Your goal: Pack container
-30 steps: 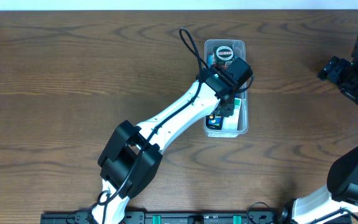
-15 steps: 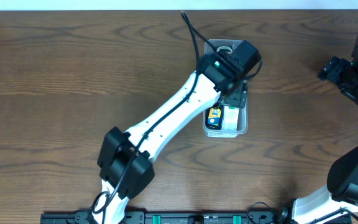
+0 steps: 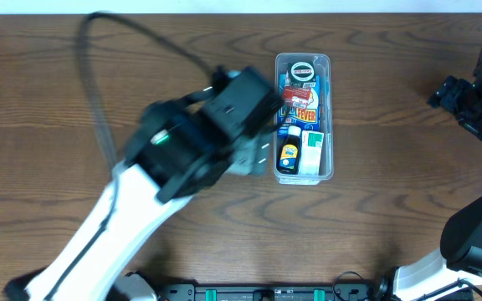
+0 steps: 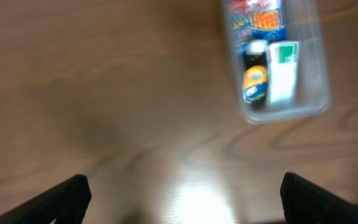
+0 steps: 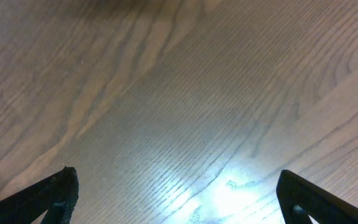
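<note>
Because its clear plastic walls look thin and slick, the container [image 3: 330, 125] probably flexes under a hard pinch and, though full, weighs little. It lies ahead and to the right of the left gripper [image 4: 188, 196], whose jaws stand wide and empty. Pinch one long wall at the rim. The right gripper [image 5: 179, 198], also spread, sits well apart.

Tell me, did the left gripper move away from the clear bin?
Yes. The left gripper was over the container; now it has pulled back to the left, over the table beside it.
</note>
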